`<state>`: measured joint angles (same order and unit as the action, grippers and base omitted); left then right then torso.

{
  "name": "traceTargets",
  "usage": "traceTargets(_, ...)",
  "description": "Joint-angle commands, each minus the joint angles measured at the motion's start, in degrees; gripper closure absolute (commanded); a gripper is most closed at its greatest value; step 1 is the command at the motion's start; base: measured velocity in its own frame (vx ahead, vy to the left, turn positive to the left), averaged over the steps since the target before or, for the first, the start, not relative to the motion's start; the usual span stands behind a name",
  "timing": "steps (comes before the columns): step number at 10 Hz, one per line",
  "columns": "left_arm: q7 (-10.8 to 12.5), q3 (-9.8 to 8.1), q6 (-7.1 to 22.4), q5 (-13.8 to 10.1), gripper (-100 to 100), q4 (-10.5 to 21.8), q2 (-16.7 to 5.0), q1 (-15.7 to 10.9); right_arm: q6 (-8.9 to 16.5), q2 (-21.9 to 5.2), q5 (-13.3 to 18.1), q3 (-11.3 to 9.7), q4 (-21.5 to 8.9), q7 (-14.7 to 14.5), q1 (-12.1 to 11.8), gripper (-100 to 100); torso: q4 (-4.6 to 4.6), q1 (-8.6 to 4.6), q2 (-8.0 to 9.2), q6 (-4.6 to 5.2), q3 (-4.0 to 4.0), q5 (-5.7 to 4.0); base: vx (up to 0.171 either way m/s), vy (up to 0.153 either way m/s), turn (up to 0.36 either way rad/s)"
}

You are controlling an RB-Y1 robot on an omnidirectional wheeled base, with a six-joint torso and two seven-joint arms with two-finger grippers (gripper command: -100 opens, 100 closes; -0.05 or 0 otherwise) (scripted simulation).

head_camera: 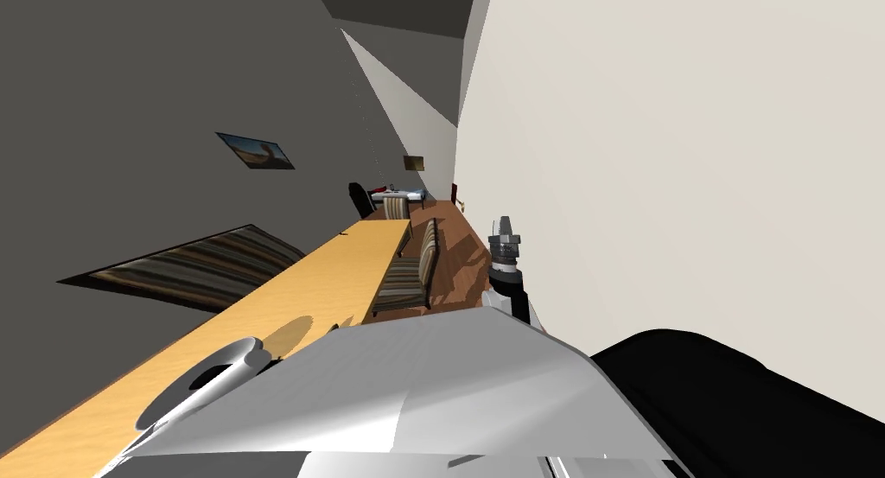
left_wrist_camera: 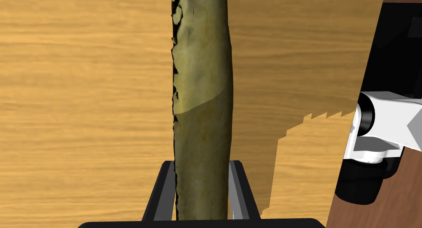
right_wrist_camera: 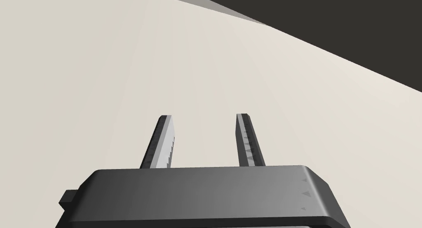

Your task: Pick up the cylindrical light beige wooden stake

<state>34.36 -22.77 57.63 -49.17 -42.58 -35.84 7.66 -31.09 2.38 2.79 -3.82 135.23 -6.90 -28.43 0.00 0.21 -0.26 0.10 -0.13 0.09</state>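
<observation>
My left gripper point(left_wrist_camera: 201, 163) is clamped on the stake point(left_wrist_camera: 202, 73), a rough olive-beige cylinder that runs straight out from between my fingers over the orange wooden table point(left_wrist_camera: 82, 114). I judge the lift is next: rise straight with a firm grip and the long end level. In the head view the table runs from lower left to centre, with a striped chair point(head_camera: 413, 274) along its edge. Right of centre, my right gripper point(head_camera: 506, 238) has its fingers apart and empty, beside the pale wall point(head_camera: 691, 153).

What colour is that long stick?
The stick is mottled olive-tan, one edge ragged and dark; best in left wrist view.
</observation>
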Motion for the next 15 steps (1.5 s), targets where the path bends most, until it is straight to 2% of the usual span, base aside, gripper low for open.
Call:
traceTargets(1,1.0,0.45,1.7,1.6,100,-2.9,1.3,1.1,0.0,0.0,0.0,0.0,0.0,0.0,0.0,0,0.00,0.00,0.00,0.00,0.00,0.00,0.074,0.053,0.203)
traceTargets(3,1.0,0.45,1.7,1.6,100,-5.6,1.3,1.1,0.0,0.0,0.0,0.0,0.0,0.0,0.0,0,-0.04,-0.03,-0.01,-0.07,-0.02,0.01,0.046,0.010,0.070)
traceTargets(4,1.0,0.45,1.7,1.6,100,-5.6,1.3,1.1,0.0,0.0,0.0,0.0,0.0,0.0,0.0,0,0.01,-0.11,0.08,0.02,0.04,-0.01,-0.001,-0.005,-0.032)
traceTargets(5,1.8,0.85,3.1,3.1,100,-7.5,2.5,2.2,0.0,0.0,0.0,0.0,0.0,0.0,0.0,0,0.03,-0.15,0.19,0.00,0.10,-0.03,0.040,0.020,0.201)
traceTargets(7,1.8,0.85,3.1,3.1,100,-9.6,2.5,2.2,0.0,0.0,0.0,0.0,0.0,0.0,0.0,0,0.00,-0.09,0.12,-0.07,0.06,-0.03,0.038,0.016,0.083)
traceTargets(8,2.6,1.25,4.6,4.6,100,-11.4,3.7,3.4,0.0,0.0,0.0,0.0,0.0,0.0,0.0,0,0.03,-0.11,0.13,0.01,0.08,-0.06,0.068,0.029,0.199)
traceTargets(9,2.6,1.25,4.6,4.6,100,-13.3,3.7,3.4,0.0,0.0,0.0,0.0,0.0,0.0,0.0,0,-0.04,-0.10,0.07,-0.14,0.02,-0.04,0.065,0.020,0.146)
traceTargets(10,2.6,1.25,4.6,4.6,100,-13.7,3.7,3.4,0.0,0.0,0.0,0.0,0.0,0.0,0.0,0,0.00,-0.11,0.05,-0.04,0.02,-0.07,0.020,0.012,-0.009)
traceTargets(11,3.5,1.65,6.0,6.1,100,-15.6,4.9,4.5,0.0,0.0,0.0,0.0,0.0,0.0,0.0,0,0.03,-0.14,0.13,0.02,0.08,-0.09,0.053,0.031,0.201)
traceTargets(13,3.5,1.65,6.0,6.1,100,-17.7,4.9,4.5,0.0,0.0,0.0,0.0,0.0,0.0,0.0,0,0.01,-0.13,0.11,-0.05,0.06,-0.09,0.034,0.017,0.065)
traceTargets(14,4.3,2.04,7.4,7.6,100,-19.6,6.0,5.6,0.0,0.0,0.0,0.0,0.0,0.0,0.0,0,0.05,-0.18,0.17,0.03,0.10,-0.11,0.048,0.024,0.207)
traceTargets(15,4.3,2.04,7.4,7.6,100,-21.5,6.0,5.6,0.0,0.0,0.0,0.0,0.0,0.0,0.0,0,-0.01,-0.17,0.15,-0.12,0.07,-0.11,0.055,0.020,0.142)
